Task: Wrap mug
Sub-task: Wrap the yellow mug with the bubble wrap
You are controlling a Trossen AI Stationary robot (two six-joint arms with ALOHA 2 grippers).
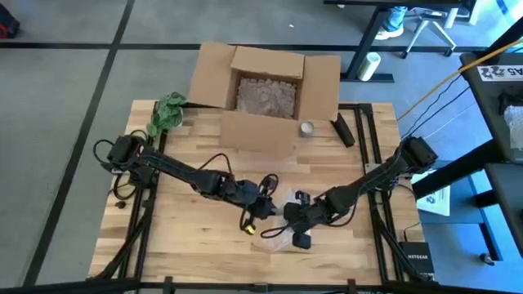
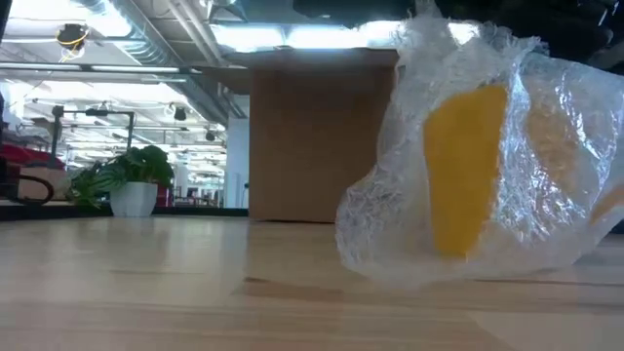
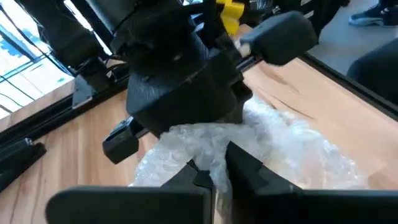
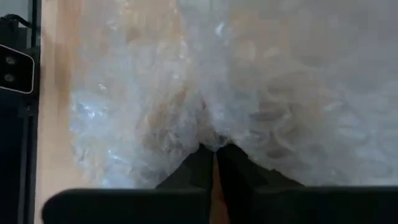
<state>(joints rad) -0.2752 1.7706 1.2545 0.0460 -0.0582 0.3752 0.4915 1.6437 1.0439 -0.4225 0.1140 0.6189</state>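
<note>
Nearest the table's front edge: yellow mug lying on the wooden table, swathed in clear bubble wrap; low view shows the yellow body through the film, wrap bunched over its top. Position front-centre of table, between the two arms.

Left gripper at the wrap's left side, fingers pinched together on a fold of the bubble wrap. Right gripper at the wrap's right side, fingers likewise closed on the film; wrap fills that wrist view. The two grippers near each other, the bundle between and just below them in the high view.

Behind the bundle: open cardboard box at table's rear centre, crumpled packing paper inside. Small round metallic object and dark flat object just right of box front. Green plant at rear-left corner.
</note>
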